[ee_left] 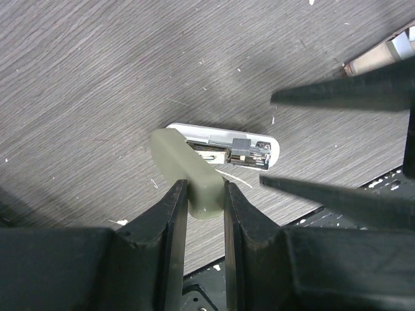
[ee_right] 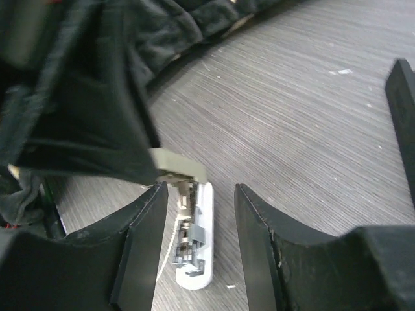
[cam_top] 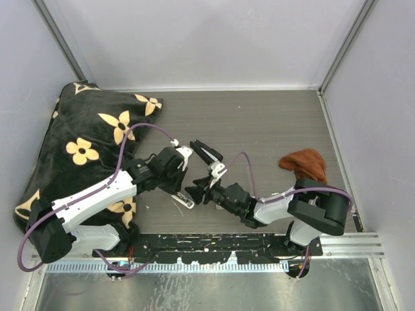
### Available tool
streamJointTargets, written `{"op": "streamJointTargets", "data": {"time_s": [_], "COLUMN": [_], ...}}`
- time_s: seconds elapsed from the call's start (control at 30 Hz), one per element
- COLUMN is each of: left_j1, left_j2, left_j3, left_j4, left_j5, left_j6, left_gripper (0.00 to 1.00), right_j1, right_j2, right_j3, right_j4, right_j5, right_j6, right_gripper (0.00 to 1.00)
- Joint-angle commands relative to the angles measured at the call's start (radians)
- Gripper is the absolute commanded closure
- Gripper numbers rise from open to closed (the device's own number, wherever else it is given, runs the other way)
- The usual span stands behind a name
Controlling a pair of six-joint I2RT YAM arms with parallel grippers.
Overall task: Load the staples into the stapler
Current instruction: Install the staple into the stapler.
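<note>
Above the grey wood-grain worktop [cam_top: 259, 123], the small white plastic stapler base [ee_left: 259, 146] is held up near the front edge, between the two arms. Its olive-green oblong lid [ee_left: 185, 165] rises from one end of the base, pinched between the fingers of the left tool [ee_left: 206, 194]. The right tool [ee_right: 201, 194] hovers open beside the base's free end, not touching it. The black cushion with yellow flowers [cam_top: 84, 149] lies at the left, and the rust-brown crumpled cloth [cam_top: 305, 165] lies well apart at the right.

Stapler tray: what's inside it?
Inside the stapler tray a metal rail and dark slider show; the green lid, pinched by the left fingers, hides one end.
</note>
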Motion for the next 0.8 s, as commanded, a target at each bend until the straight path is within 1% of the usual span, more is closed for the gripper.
{"op": "streamJointTargets", "data": {"time_s": [0.0, 0.17, 0.3, 0.5, 0.67, 0.77], "left_j1": [0.0, 0.001, 0.0, 0.0, 0.0, 0.0], "left_j2": [-0.052, -0.065, -0.067, -0.057, -0.049, -0.046], "left_j3": [-0.023, -0.04, -0.035, -0.018, -0.013, -0.014], "left_j4": [0.081, 0.101, 0.091, 0.057, 0.054, 0.059], "left_j5": [0.077, 0.106, 0.126, 0.136, 0.131, 0.132], "left_j6": [0.026, 0.049, 0.067, 0.107, 0.119, 0.116], "left_gripper": [1.0, 1.0, 1.0, 1.0, 1.0, 1.0], "right_j1": [-0.086, -0.133, -0.172, -0.202, -0.202, -0.202], "right_j2": [-0.07, -0.125, -0.134, -0.081, -0.022, 0.007], "right_j3": [0.023, 0.052, 0.06, 0.11, 0.123, 0.138], "right_j4": [-0.199, -0.403, -0.453, -0.473, -0.42, -0.423], "right_j5": [-0.068, -0.148, -0.24, -0.358, -0.427, -0.449], "right_j6": [0.213, 0.361, 0.472, 0.586, 0.63, 0.637], "right_gripper": [0.48, 0.48, 0.48, 0.48, 0.46, 0.46]}}
